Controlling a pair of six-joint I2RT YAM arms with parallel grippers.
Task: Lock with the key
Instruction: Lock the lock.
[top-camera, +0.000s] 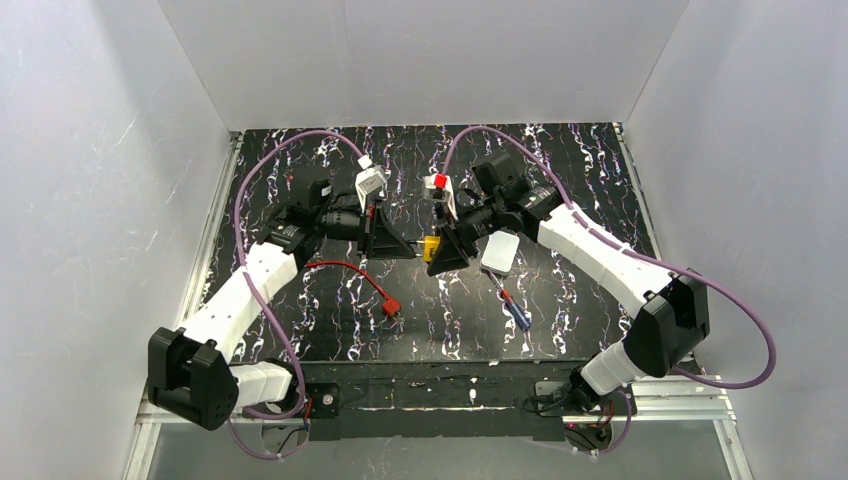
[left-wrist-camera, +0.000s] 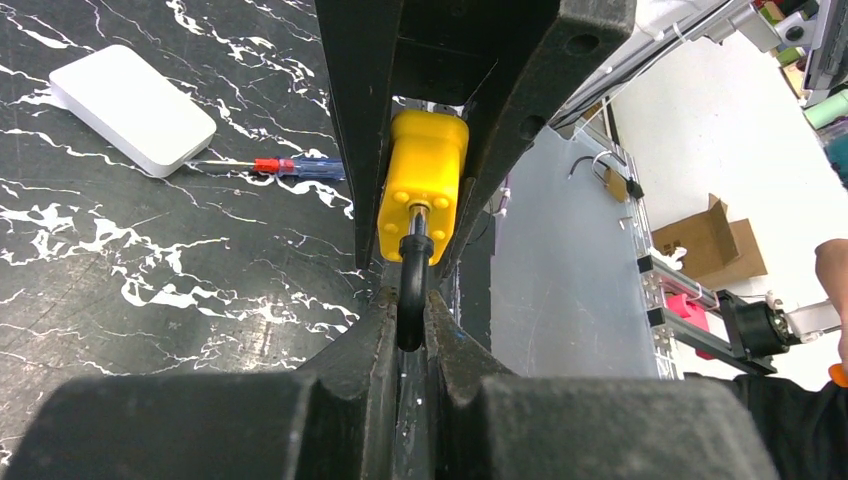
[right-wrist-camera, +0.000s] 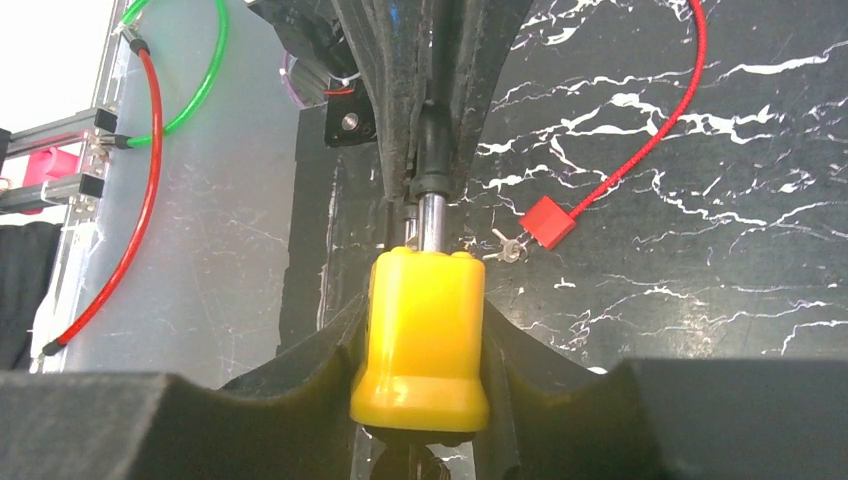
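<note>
**Left tool (left-wrist-camera: 408, 330) pinches the shackle (right-wrist-camera: 432, 215); right tool (right-wrist-camera: 425, 335) clasps the yellow padlock (left-wrist-camera: 424, 170).**
Both meet over the worktop (top-camera: 560, 320) middle, well apart from the walls (top-camera: 420, 60); a white box (top-camera: 500, 252) lies near.

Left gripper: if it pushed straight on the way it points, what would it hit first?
The yellow padlock body, directly ahead of the left gripper, which is shut on the shackle. The right gripper clamps that body from the opposite side, so its fingers would likely come next.
</note>
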